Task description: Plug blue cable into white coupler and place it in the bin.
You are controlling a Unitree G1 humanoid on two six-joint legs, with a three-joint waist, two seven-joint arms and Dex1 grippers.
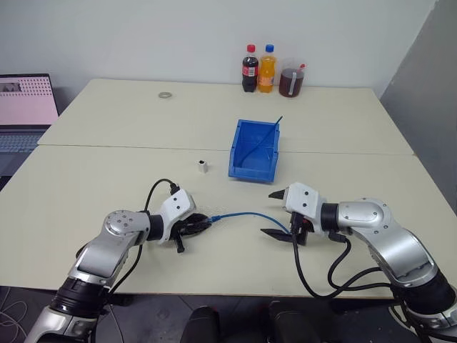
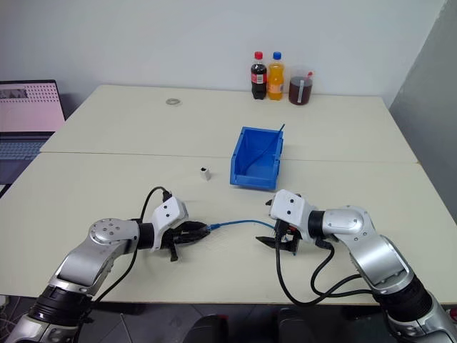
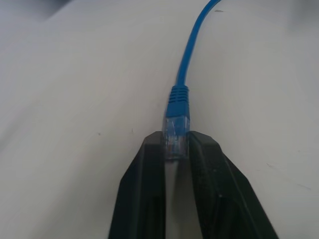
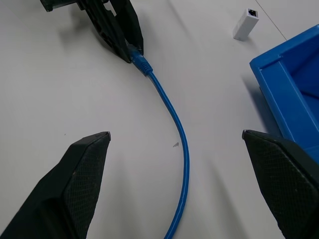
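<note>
The blue cable (image 1: 243, 214) lies in a shallow curve on the table between my two grippers. My left gripper (image 1: 203, 224) is shut on the cable's clear plug (image 3: 176, 132), which sticks out past the fingertips. My right gripper (image 1: 271, 213) stands open over the cable's other end, its wide-spread fingers (image 4: 84, 174) on either side of the cable without touching it. The white coupler (image 1: 203, 167) stands alone farther back on the table, apart from both grippers. To its right sits the blue bin (image 1: 250, 171), with a thin dark-blue rod leaning inside it.
Two bottles (image 1: 258, 69) and a jug of dark liquid (image 1: 291, 80) stand at the far table edge. A small ring (image 1: 166, 94) lies at the back left. A laptop (image 1: 25, 107) sits off the table's left side. A seam (image 1: 128, 147) crosses the table.
</note>
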